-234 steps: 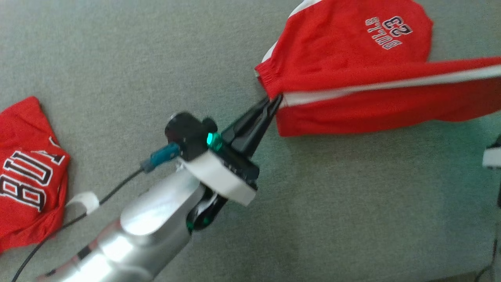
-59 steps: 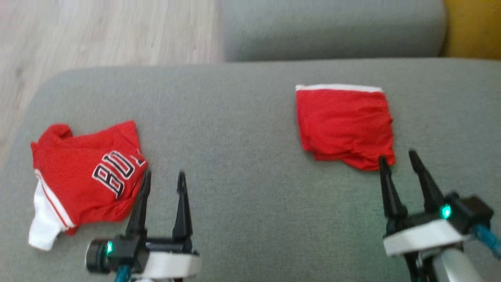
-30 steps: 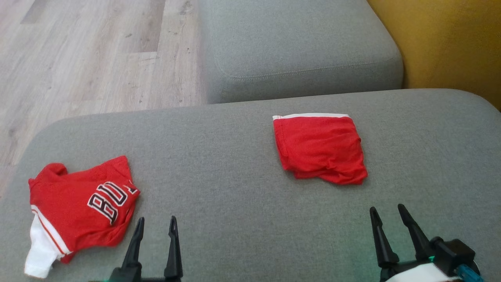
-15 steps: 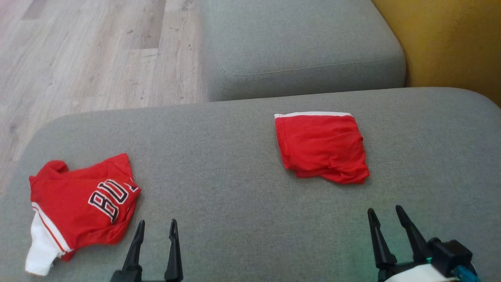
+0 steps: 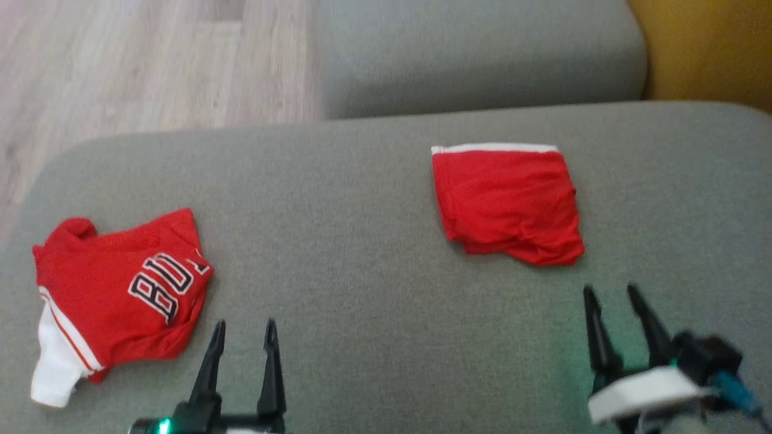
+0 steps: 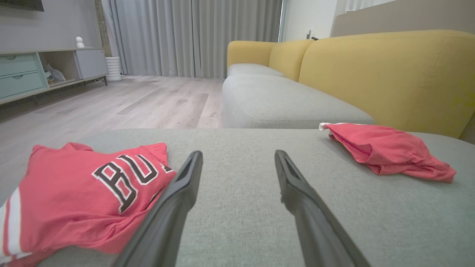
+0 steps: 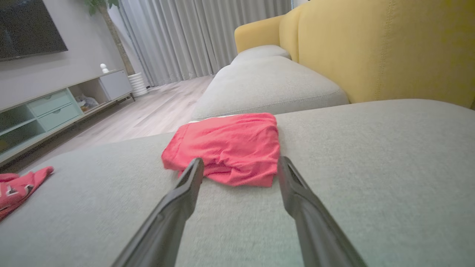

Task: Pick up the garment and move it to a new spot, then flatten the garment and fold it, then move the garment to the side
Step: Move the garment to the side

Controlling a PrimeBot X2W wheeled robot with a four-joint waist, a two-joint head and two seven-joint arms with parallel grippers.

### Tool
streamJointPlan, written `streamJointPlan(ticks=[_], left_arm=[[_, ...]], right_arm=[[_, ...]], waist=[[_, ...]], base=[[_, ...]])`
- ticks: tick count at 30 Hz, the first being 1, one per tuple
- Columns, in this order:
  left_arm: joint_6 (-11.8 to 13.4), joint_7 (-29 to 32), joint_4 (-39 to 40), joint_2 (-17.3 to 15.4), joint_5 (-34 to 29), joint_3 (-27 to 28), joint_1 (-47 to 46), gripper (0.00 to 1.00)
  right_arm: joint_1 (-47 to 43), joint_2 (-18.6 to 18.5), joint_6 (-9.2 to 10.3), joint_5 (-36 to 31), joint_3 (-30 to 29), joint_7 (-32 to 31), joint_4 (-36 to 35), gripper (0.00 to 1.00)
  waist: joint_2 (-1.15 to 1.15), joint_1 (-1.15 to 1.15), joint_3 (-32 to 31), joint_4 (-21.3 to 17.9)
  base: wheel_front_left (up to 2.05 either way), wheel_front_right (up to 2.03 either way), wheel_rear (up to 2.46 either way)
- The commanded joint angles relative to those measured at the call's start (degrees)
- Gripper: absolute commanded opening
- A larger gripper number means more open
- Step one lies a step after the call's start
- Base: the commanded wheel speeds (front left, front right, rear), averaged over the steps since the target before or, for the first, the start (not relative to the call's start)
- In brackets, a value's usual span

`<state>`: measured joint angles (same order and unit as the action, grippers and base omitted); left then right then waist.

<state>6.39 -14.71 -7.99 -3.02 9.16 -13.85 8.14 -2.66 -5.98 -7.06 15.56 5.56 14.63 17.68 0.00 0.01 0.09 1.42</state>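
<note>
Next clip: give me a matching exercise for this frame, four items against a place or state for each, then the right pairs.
Items
1. folded red garment
2. red jersey
3. left gripper
4. right gripper

Places and states
A. open, beside the lettered cloth's right edge, holding nothing
B. crumpled, lettering up, at the left end of the grey sofa cushion
C. open, on the near side of the white-banded cloth, holding nothing
D. lying flat, white band along its far edge, right of centre

Pairs: 1-D, 2-B, 3-A, 4-C
</note>
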Motion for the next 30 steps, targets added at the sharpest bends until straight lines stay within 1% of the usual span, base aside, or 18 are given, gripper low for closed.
streamJointPlan(ticks=[1,4,6,7,8,14,18,24,25,26,27,30], left_arm=[[0.54,-0.29,2.8,0.14,0.29,0.84,-4.01,1.0],[0.86,-0.29,4.21,0.14,0.23,-0.04,-5.86,1.0],[0.9,-0.29,4.97,0.14,0.17,-0.65,-7.06,1.0],[0.9,-0.29,4.97,0.14,0.17,-0.65,-7.06,1.0],[0.86,-0.29,5.3,0.14,0.1,-0.97,-7.7,1.0],[0.84,-0.29,7.6,0.14,-0.01,-3.69,-11.19,1.0],[1.05,-0.29,8.94,0.14,-0.47,-5.94,-13.21,1.0],[1.86,-0.29,9.86,0.14,-0.33,-8.11,-15.56,1.0],[1.99,-0.29,9.85,0.14,-0.25,-8.22,-15.8,1.0],[2.08,-0.29,9.83,0.14,-0.22,-8.3,-16.0,1.0],[2.17,-0.29,9.82,0.14,-0.21,-8.35,-16.13,1.0],[2.54,-0.29,9.76,0.14,-0.05,-8.09,-16.43,1.0]], right_arm=[[4.62,-0.47,-0.43,0.39,0.34,0.37,-0.93,1.0],[9.93,-1.8,-0.43,1.43,0.18,0.37,2.6,1.0],[14.06,-3.38,-0.43,2.85,0.28,0.24,5.77,1.0],[14.06,-3.38,-0.43,2.85,0.28,0.24,5.77,1.0],[16.18,-4.07,-0.43,4.01,0.33,-0.28,7.39,1.0],[26.79,-9.05,-0.43,10.09,-0.19,-7.44,16.9,1.0],[31.31,-11.14,-0.43,14.27,0.29,-11.95,22.21,1.0],[34.36,-12.87,-0.43,19.78,4.89,-14.84,25.7,1.0],[34.57,-13.06,-0.43,20.61,6.03,-15.33,25.98,0.68],[34.79,-13.33,-0.43,21.39,7.07,-15.57,26.19,0.05],[34.99,-13.59,-0.43,22.39,7.56,-15.56,26.49,0.0],[35.72,-14.82,-0.43,23.82,8.02,-14.35,27.67,0.0]], waist=[[0.0,-0.01,2.85,0.52],[0.0,-0.01,5.76,0.99],[0.0,-0.01,7.36,1.43],[0.0,-0.01,7.36,1.43],[0.0,-0.01,8.0,1.68],[0.0,-0.01,11.56,3.51],[0.0,-0.01,13.81,4.91],[0.0,-0.01,16.85,6.52],[0.0,-0.01,17.24,6.63],[0.0,-0.01,17.52,6.69],[0.0,-0.01,17.79,6.71],[0.0,-0.01,18.39,6.13]], base=[[0.0,0.0,0.0],[0.0,0.0,0.0],[0.0,0.0,0.0],[0.0,0.0,0.0],[0.0,0.0,0.0],[0.0,0.0,0.0],[0.0,0.0,0.0],[0.0,0.0,0.0],[0.0,0.0,0.0],[0.0,0.0,0.0],[0.0,0.0,0.0],[0.0,0.0,0.0]])
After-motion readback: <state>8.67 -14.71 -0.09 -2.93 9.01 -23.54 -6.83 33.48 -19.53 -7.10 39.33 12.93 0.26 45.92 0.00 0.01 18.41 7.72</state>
